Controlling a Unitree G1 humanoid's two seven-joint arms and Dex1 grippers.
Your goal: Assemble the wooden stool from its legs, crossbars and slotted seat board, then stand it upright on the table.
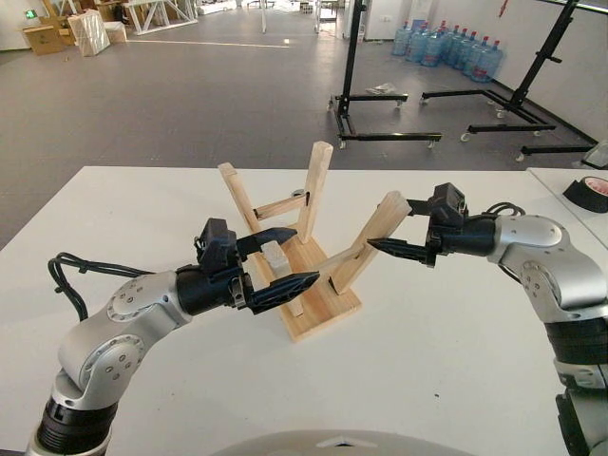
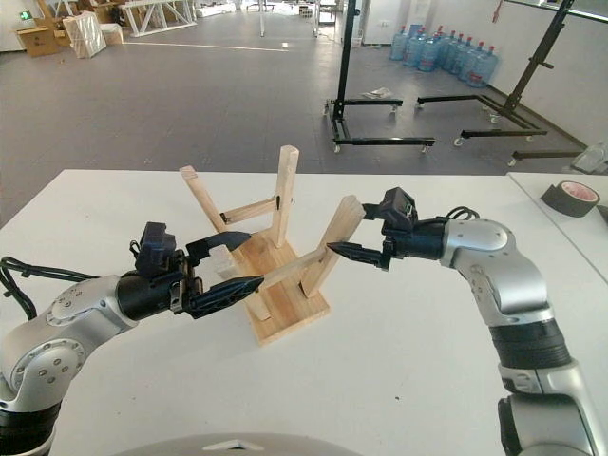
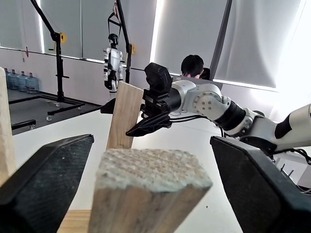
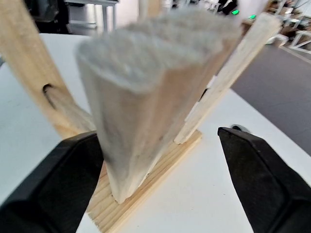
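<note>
The wooden stool lies upside down on the white table, its seat board [image 1: 328,312] flat and its legs pointing up. Two tall legs [image 1: 316,188] at the back are joined by a crossbar [image 1: 282,206]. My left gripper [image 1: 306,255] stands open around the top of a short near leg [image 1: 275,256]; in the left wrist view that leg end [image 3: 150,191] sits between my fingers [image 3: 48,179] with gaps on both sides. My right gripper [image 1: 385,228] is open astride the top of the slanted right leg [image 1: 366,249], whose end [image 4: 150,82] leaves a clear gap beside the right-hand pad.
A black tape roll [image 1: 589,193] lies at the table's far right. Black wheeled stands [image 1: 380,109] and water bottles [image 1: 446,43] are on the floor beyond the far edge. Bare table surrounds the stool.
</note>
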